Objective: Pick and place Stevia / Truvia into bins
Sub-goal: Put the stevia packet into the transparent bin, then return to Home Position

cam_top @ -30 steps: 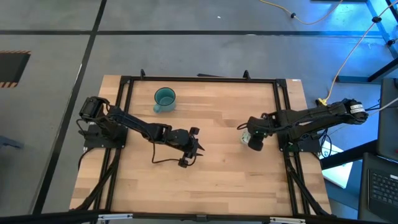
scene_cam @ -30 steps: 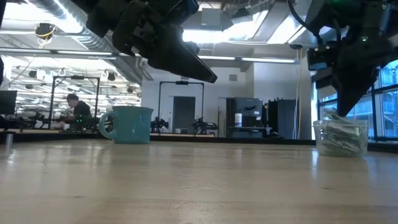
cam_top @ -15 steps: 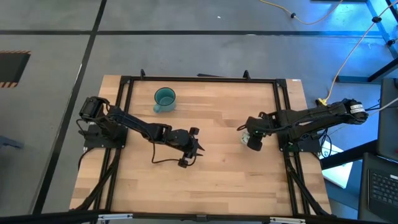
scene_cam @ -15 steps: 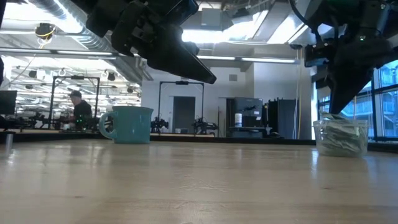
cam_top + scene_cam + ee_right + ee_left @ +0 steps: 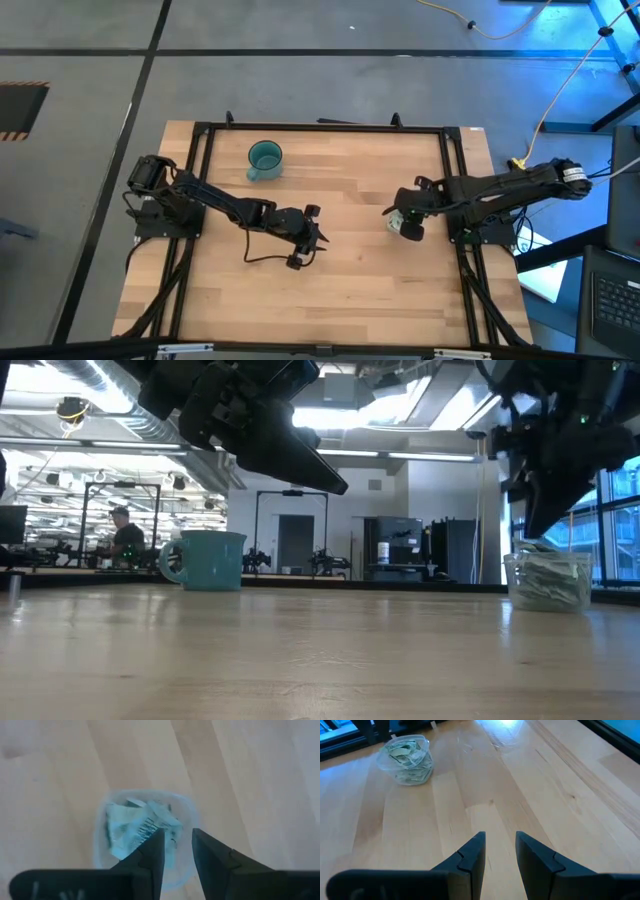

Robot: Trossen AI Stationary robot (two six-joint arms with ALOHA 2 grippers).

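Bright overhead light, blurred right-wrist view

Two dark jointed arms, black looping cables, tapered matte-black fingers with angular edges

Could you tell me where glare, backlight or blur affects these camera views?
Low view: bright ceiling lights behind leave both arms as dark silhouettes; the teal-blue cup stays clear. Left wrist view: glare whitens the far wooden table. Right wrist view: the clear plastic cup of green-and-white sachets looks soft, under the right gripper.
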